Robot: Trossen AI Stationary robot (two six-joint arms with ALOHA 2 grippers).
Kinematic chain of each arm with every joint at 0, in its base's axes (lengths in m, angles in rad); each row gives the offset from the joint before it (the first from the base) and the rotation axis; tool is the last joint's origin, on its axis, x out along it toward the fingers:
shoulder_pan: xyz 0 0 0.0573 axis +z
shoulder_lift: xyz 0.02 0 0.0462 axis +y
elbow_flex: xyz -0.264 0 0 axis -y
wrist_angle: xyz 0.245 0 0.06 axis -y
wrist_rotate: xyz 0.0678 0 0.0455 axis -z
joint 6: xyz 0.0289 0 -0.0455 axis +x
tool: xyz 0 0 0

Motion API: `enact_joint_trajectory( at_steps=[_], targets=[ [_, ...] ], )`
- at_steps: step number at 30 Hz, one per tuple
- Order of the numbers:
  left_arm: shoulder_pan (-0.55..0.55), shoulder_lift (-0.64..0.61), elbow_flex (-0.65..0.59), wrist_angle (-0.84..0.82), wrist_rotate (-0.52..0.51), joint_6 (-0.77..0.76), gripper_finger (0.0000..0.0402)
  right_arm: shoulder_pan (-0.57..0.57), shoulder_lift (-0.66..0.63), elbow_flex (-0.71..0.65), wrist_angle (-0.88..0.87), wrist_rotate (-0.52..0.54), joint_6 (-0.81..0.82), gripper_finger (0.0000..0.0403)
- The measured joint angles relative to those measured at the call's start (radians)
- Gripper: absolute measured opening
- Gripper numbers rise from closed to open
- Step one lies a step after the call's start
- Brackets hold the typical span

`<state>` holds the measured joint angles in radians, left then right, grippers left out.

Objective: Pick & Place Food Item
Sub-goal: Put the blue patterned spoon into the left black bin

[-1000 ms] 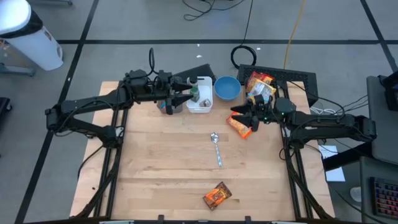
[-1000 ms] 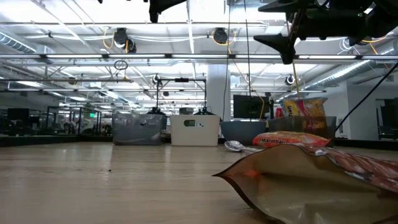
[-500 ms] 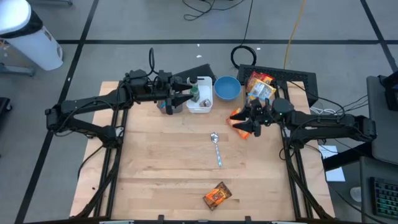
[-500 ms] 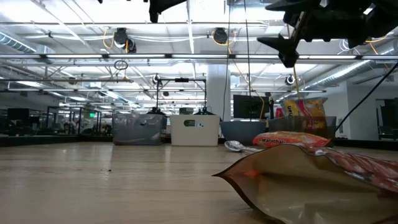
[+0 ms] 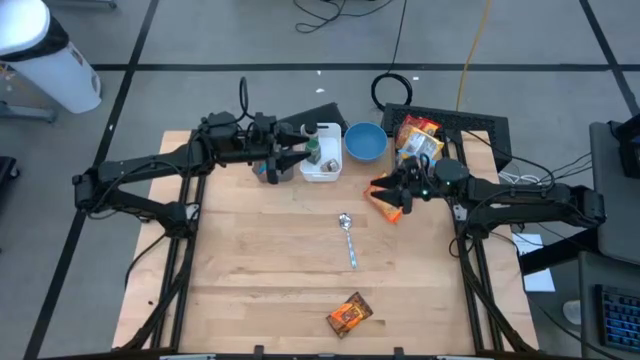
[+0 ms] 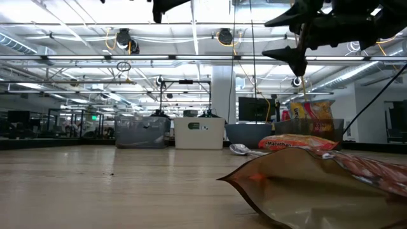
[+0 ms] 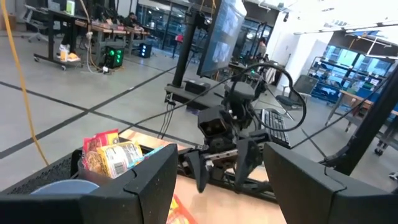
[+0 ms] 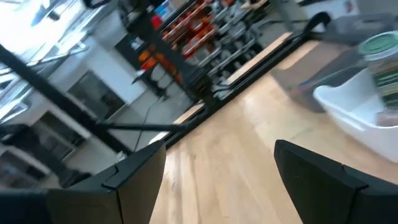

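An orange food packet (image 5: 384,205) lies flat on the table's right side, also seen in the low view (image 6: 289,142). A second, brown-orange packet (image 5: 349,315) lies near the front edge and looms close in the low view (image 6: 318,181). My right gripper (image 5: 378,190) hangs open and roughly level above the orange packet (image 6: 281,37), touching nothing; its fingers frame bare table (image 8: 221,180). My left gripper (image 5: 308,155) waits open, high over the white bin (image 5: 322,160) at the back, with its fingers (image 7: 221,186) facing the right arm.
A spoon (image 5: 347,238) lies mid-table. At the back stand a grey container (image 5: 270,172), the white bin holding a green-lidded jar (image 8: 382,53), and a blue bowl (image 5: 365,140). Snack bags (image 5: 418,135) stand in a black tray at the back right.
My right gripper has lowered its fingers slightly and rolled a little while staying above the orange packet, still open. Nothing on the table has moved.
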<state>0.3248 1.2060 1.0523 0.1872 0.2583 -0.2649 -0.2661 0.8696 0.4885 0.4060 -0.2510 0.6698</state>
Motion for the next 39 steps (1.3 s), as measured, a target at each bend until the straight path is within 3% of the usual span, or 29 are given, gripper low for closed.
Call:
enact_joint_trajectory(
  at_steps=[13, 17, 20, 24, 32, 39],
  targets=[
    [0.000, -0.001, 0.001, 0.202, -0.060, -0.257, 0.0244, 0.000, 0.000, 0.000, 0.000, 0.175, 0.034, 0.0293],
    [-0.004, 0.000, 0.002, 0.034, 0.067, -0.253, 0.0244, 0.000, 0.000, 0.000, 0.000, 0.201, 0.032, 0.0293],
    [-0.029, 0.008, 0.001, -0.166, 0.039, -0.263, 0.0243, 0.000, 0.000, 0.000, 0.000, 0.202, 0.027, 0.0293],
    [-0.094, 0.060, -0.001, -0.336, -0.008, -0.255, 0.0243, 0.000, 0.000, 0.000, 0.000, 0.202, 0.026, 0.0293],
    [-0.203, 0.240, 0.000, -0.250, 0.006, -0.307, 0.0243, 0.000, 0.000, 0.000, 0.023, 0.195, 0.026, 0.0293],
    [-0.217, 0.416, 0.000, -0.167, 0.053, -0.386, 0.0243, 0.006, -0.030, 0.000, 0.192, 0.198, -0.032, 0.0293]
  ],
)
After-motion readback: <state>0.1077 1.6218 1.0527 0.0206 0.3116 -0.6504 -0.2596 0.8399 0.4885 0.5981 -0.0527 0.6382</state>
